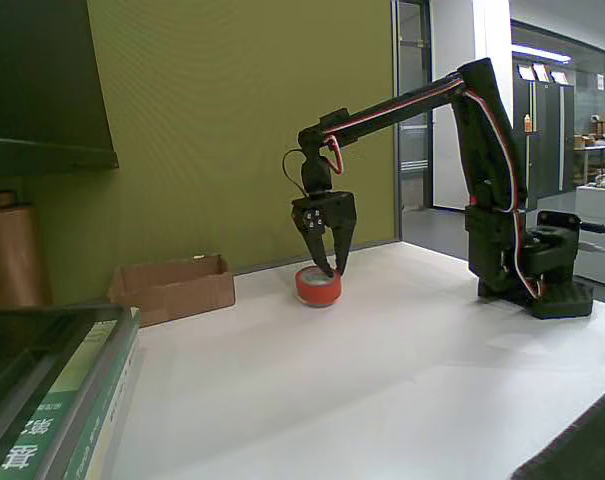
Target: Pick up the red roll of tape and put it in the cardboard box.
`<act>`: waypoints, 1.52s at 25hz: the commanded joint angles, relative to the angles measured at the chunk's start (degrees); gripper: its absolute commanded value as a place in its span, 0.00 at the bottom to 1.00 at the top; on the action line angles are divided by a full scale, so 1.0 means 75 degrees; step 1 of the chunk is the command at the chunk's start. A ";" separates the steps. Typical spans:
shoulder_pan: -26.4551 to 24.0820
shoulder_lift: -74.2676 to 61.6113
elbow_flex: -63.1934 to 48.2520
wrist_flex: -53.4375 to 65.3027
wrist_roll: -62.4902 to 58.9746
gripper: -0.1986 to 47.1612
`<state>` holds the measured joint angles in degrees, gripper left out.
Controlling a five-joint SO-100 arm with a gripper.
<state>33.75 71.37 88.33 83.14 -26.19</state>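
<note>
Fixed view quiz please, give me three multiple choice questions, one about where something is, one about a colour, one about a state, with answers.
1. Where is the cardboard box relative to the red roll of tape?
A. Left of it
B. Right of it
C. On top of it

2. What colour is the wall behind the table?
A. Blue
B. Olive green
C. White

3. Where is the roll now?
A. Inside the box
B. Lifted in the air
C. Resting on the table

Answers: 1 A, the box sits further left. 2 B, the wall is green. 3 C, the roll lies flat under the gripper.
</note>
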 commanded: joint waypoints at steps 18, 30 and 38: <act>-0.0211 -0.0234 -0.3422 -0.0164 0.0000 0.01; -0.0492 -0.0738 -0.5027 -0.1336 -0.0527 0.01; -0.0727 -0.1301 -0.5355 -0.2824 -0.1008 0.01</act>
<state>27.95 61.00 50.80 64.60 -32.78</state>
